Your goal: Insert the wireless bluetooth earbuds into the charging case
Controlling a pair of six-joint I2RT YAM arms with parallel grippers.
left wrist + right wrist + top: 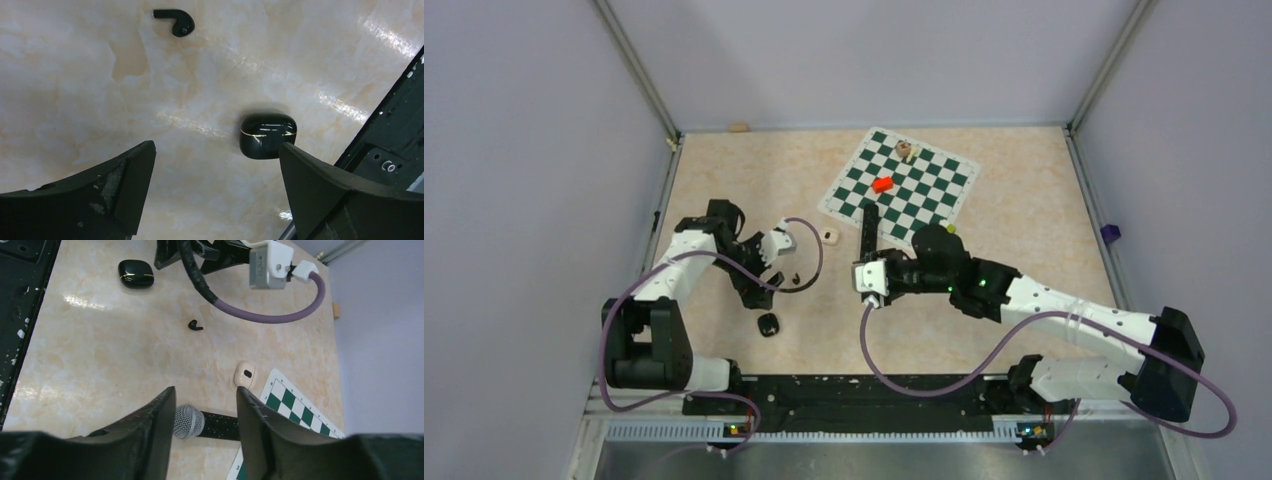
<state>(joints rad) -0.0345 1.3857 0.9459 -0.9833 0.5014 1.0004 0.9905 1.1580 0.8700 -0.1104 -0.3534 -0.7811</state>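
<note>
- Wide-open left gripper point(216, 147) hangs over the marbled table point(100, 90), its jaws spread as far as they go and nothing between them
- Close by one of its fingertips, on the near side, sits the charging case point(267, 135): glossy black, a thin gold line across it, lid down, resting on the table near the black rail point(844, 390) at the near edge
- One black earbud point(175, 22) lies alone on the bare table, farther out than the case and to its right, clearly apart from it and from both grippers
- Over to the right, the right gripper point(204, 390) points mostly sideways with its jaws part-way apart; the gap is wider than what shows in it, so nothing is clamped
- In that gap shows the mesh head of a microphone point(189, 421), close against one finger; I cannot tell whether they touch
- The microphone's black handle runs away toward the far side and reaches the near-left edge of a green-and-white checkered mat point(924, 190)
- Just left of that mat lies an off-white oval piece point(245, 374) with a dark slot in it; whether it is a bud I cannot tell
- On the mat stand a red piece point(883, 184) and, farther back, a tan piece point(905, 150)
- At the mat's near-right edge a yellow-green block point(950, 229) peeks out from behind the right arm
</note>
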